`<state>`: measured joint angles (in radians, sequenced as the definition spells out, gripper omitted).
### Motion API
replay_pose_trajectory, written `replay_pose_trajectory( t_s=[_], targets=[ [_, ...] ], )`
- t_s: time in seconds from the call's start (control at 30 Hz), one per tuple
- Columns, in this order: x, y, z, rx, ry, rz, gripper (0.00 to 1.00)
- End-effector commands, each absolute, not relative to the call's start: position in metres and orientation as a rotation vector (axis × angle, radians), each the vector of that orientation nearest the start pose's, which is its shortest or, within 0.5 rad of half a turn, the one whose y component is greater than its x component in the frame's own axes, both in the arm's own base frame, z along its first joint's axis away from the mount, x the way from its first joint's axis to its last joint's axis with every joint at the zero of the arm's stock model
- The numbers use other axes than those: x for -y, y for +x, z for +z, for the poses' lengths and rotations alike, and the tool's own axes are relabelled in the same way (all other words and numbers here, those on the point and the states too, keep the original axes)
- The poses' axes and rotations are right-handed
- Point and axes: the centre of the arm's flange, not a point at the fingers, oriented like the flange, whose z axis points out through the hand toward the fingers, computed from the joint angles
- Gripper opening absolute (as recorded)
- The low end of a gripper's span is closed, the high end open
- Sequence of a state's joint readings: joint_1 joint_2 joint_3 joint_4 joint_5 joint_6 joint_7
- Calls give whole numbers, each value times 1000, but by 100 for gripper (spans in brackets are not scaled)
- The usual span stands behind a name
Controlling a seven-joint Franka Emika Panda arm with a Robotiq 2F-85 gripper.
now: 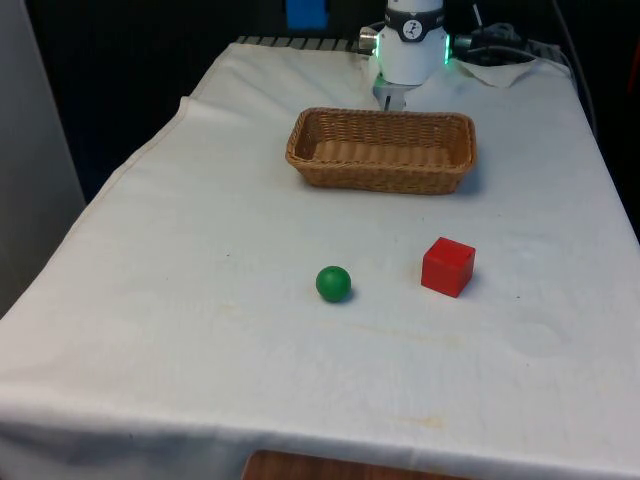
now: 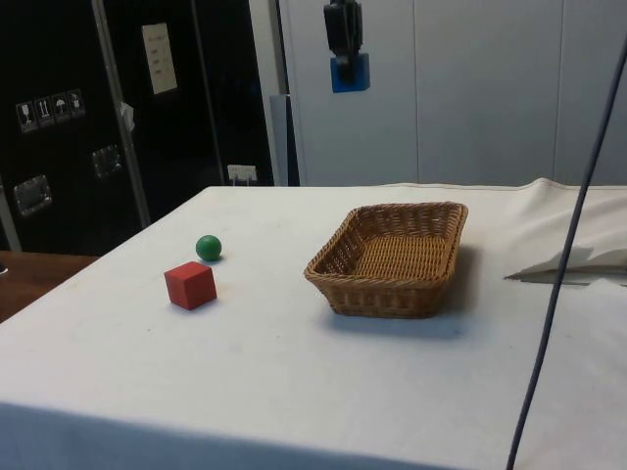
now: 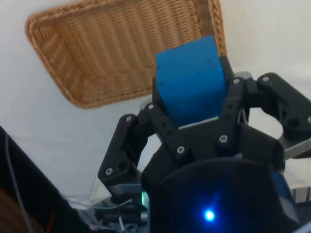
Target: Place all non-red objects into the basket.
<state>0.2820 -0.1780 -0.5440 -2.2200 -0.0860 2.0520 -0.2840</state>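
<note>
Blue block sits clamped between the black fingers of the gripper, the jaws closed on its sides; in the side view we see the gripper holding the blue block high above the table; the wicker basket lies below and a little toward the robot's base from the block, its inside bare; on the white cloth, well apart from the basket, rest a green ball and, near it, a red cube; we judge the step in hand to be carrying the block over and setting it down inside the basket; to do it well we would centre the block over the woven floor, clear of the rim, lower before letting go so it does not bounce out, and lift straight up; the green ball would come next, and the red cube should stay where it is.
</note>
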Motion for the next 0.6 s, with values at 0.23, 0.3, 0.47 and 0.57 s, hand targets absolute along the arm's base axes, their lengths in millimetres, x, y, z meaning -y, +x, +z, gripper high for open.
replay_pose_trajectory(
  t_s=[0.23, 0.3, 0.47, 0.57],
  targets=[
    [121, 455, 413, 119, -3120, -17, 1],
    [121, 455, 411, 124, -3107, -2, 1],
    [120, 442, 388, 122, -3113, -8, 1],
    [120, 437, 377, 121, -3109, -5, 1]
  ],
)
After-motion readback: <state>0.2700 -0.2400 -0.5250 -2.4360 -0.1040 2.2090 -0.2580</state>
